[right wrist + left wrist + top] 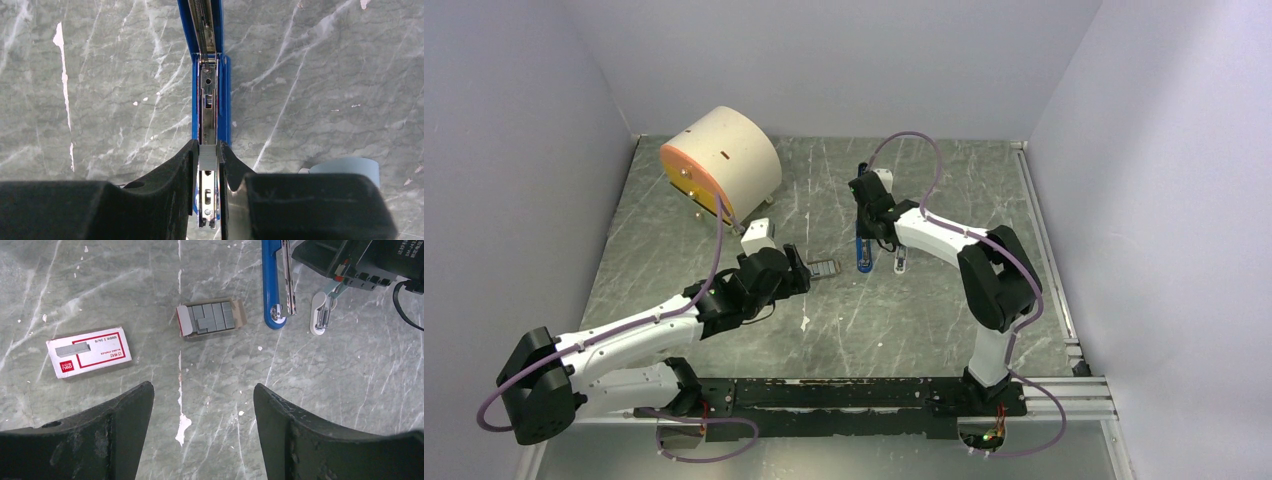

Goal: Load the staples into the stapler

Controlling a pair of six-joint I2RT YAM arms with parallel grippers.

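1. Reaching from the near edge to the middle of the desk [100,75], the right arm aimed its claw [207,147] down, pinched narrow on a staple strip [207,159] over the open blue stapler [223,85].
2. The left claw [202,387] hung wide above the desk.
3. Staples [212,317] lay in a cardboard tray [241,307] beside the stapler, toward the left edge.
4. Pale walls enclosed the grey marbled desk; a beige drum [719,165] stood at its far-left corner.
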